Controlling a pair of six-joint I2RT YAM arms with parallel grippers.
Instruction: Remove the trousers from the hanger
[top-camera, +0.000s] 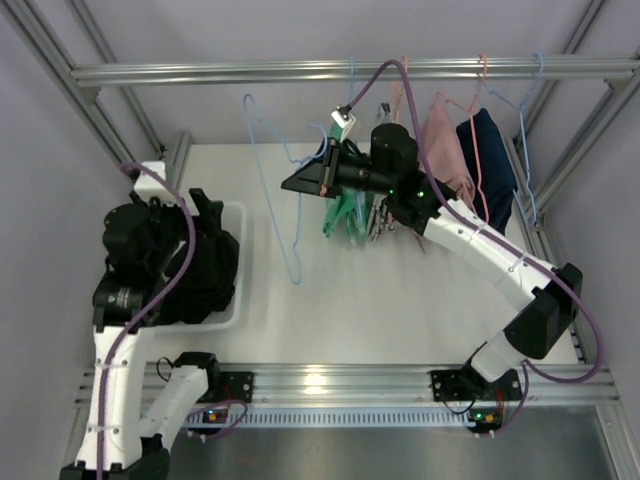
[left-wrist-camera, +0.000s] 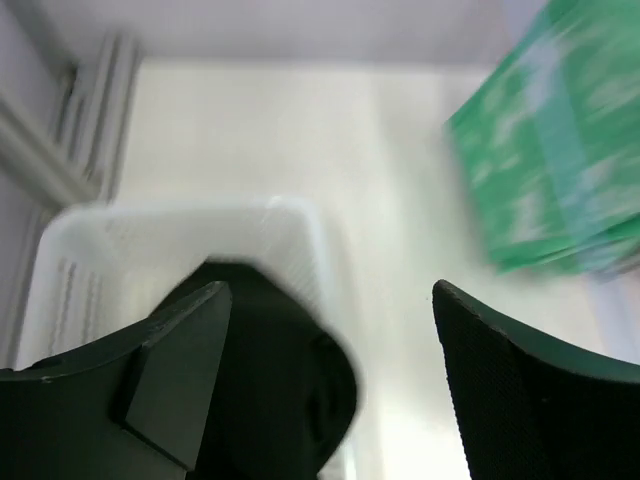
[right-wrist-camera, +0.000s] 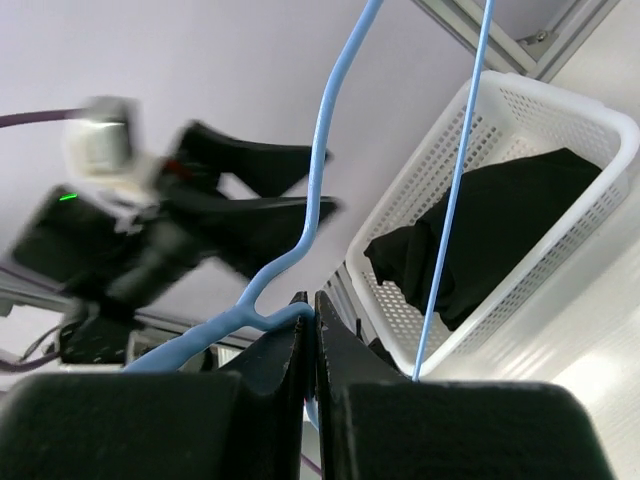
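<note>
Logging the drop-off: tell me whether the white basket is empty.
No, a black garment lies inside the basket, covering much of its floor.

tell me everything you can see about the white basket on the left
The white perforated plastic basket is rectangular with rounded corners, a smooth rim and mesh-like walls. It sits upright on the white table at its left side, holding a crumpled black garment that fills much of it. The left hand hangs open above it, apart from its rim.
</note>
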